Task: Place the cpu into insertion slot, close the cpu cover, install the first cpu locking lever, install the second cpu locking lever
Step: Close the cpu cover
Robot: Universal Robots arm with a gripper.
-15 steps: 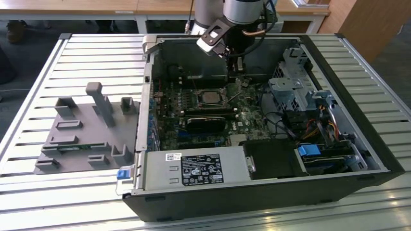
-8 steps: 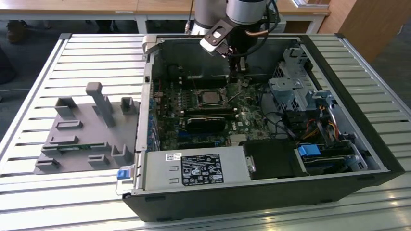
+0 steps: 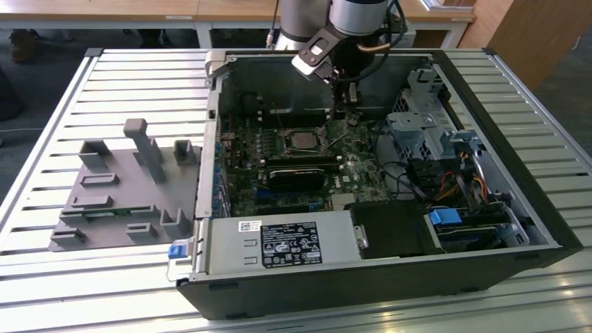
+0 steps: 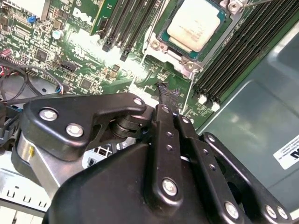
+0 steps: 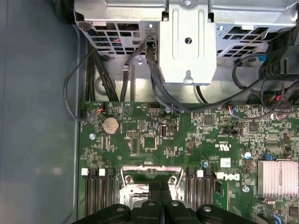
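A robot arm's black claw (image 4: 168, 92) reaches down into an open computer case, its two fingers pressed together with nothing seen between them. Closed to a narrow point like this, it looks suited to pushing or hooking a thin part rather than carrying one. The tips hover just above the green circuit board (image 5: 154, 140), right beside a thin wire lever (image 4: 188, 95) that stands clear of the board (whether tip and wire touch, I cannot tell). In the exterior view the claw sits near the socket (image 3: 301, 140), at about one o'clock from it.

The chip (image 4: 195, 23) already lies flat in that socket. The cover (image 4: 174, 48) appears folded down around it, so the chip's top shows through the window. The loose lever suggests the cover is not yet clamped.

The chip's top is dull pale metal, square with rounded corners. The cover is thin bright steel. Long black memory slots (image 4: 233, 51) run along both sides of the socket. The case (image 3: 389, 284) is dark sheet metal, lying on its side on a desk (image 3: 93, 284) of pale slats. A grey moulded holder (image 3: 120, 201) sits at nine o'clock from it.
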